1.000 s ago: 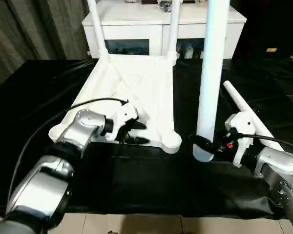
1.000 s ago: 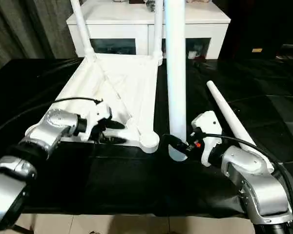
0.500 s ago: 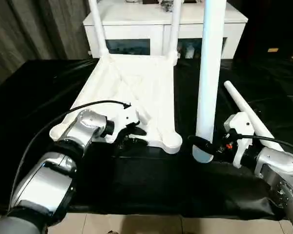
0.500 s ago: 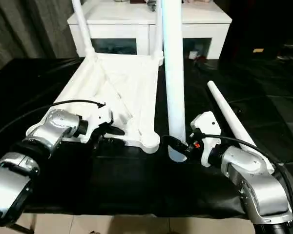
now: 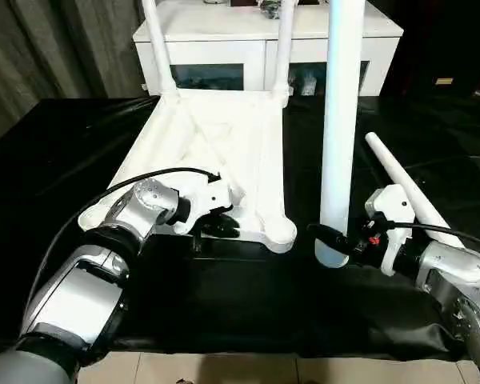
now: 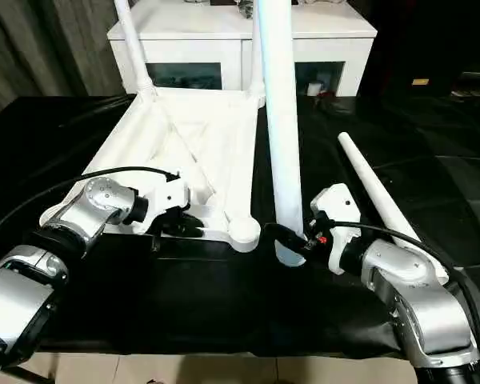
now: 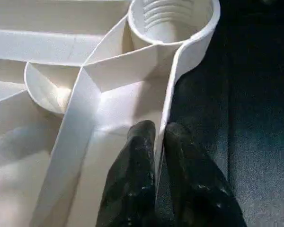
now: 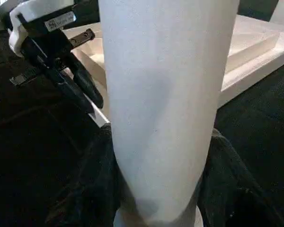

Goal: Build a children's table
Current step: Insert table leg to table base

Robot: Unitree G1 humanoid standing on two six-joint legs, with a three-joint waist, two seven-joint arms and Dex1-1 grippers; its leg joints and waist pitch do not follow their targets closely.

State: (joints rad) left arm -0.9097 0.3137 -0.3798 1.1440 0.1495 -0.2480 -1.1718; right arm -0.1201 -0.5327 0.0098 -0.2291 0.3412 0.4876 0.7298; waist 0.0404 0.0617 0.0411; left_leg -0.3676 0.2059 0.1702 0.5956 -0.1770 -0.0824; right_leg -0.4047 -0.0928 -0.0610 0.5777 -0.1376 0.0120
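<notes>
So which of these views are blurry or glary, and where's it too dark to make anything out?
Right wrist view: the held leg sits so close it looks soft and featureless. Left wrist view: the black fingers are slightly blurred, the tabletop rim bright with soft shadows. Left eye view: the black table cover swallows detail, with faint sheen on its folds.

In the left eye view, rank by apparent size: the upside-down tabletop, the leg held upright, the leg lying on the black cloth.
1. Tabletop, largest.
2. Upright leg, held by the right gripper; nearer the camera, which inflates it.
3. Lying leg, smallest.
</notes>
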